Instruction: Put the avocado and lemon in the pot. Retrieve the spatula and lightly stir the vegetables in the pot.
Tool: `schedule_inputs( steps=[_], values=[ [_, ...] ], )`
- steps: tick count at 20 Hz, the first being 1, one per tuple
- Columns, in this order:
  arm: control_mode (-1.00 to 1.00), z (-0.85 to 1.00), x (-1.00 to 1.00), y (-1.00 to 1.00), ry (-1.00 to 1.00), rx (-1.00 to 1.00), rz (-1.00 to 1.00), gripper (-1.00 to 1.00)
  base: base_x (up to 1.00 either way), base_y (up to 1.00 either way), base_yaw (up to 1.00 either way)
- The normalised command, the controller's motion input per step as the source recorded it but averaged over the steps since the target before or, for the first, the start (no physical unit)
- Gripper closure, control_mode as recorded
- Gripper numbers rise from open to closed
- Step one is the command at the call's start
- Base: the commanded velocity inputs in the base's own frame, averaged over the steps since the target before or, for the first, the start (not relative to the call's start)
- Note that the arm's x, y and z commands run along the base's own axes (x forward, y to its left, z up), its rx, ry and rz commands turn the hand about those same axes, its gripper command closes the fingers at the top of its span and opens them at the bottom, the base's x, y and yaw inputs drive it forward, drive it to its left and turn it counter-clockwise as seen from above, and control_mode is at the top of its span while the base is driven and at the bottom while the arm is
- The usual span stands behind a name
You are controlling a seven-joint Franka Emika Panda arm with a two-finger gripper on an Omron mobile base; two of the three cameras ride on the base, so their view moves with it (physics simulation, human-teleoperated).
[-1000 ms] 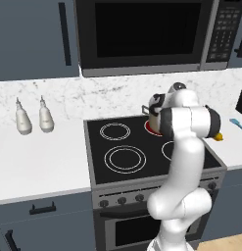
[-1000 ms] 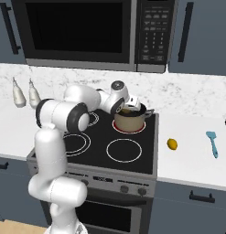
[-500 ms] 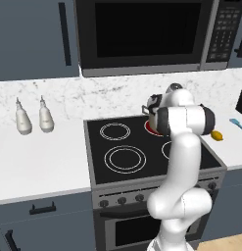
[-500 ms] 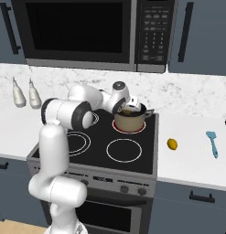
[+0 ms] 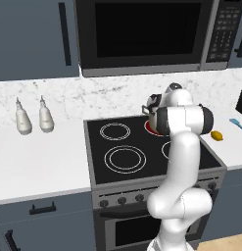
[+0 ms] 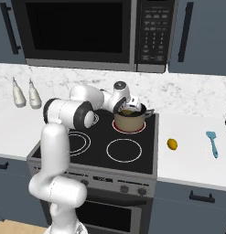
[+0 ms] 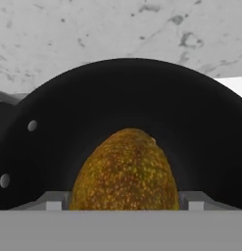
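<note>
Reaching over the stove's back right burner, the gripper (image 6: pixel 128 109) hangs at the mouth of the pot (image 6: pixel 130 121), its fingers (image 7: pixel 53 202) clamped on the avocado (image 7: pixel 126 171) against the dark inside. On the table right of the stove lie the lemon (image 6: pixel 172 144) and, further right, the spatula (image 6: pixel 212 143), well apart from the pot. Two bottles (image 5: pixel 33 115) stand far left.

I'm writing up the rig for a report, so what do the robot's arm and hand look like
The arm is glossy white, built of thick rounded tube segments with dark grey bands at the joints. It narrows to a white wrist carrying the hand, which is white with dark parts. In the hand view its fingertips appear as small grey blocks. No cables, labels or markings are visible.
</note>
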Motion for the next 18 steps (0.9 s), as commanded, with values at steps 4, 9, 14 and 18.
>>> schedule_inputs(
  steps=[4, 9, 14, 18],
  values=[
    [-1.0, 0.0, 0.01, -0.04, 0.0, 0.0, 0.01, -1.0, 0.0, 0.0, 0.0],
    [-1.0, 0.06, -0.1, 0.0, -0.07, 0.0, 0.0, -1.0, 0.0, 0.0, 0.0],
    [-1.0, 0.43, -0.61, 0.0, -0.06, 0.0, 0.0, -1.0, 0.0, 0.0, 0.0],
    [-1.0, 0.37, -0.94, -0.09, 0.0, 0.0, -0.02, -1.0, 0.0, 0.0, 0.0]
  ],
)
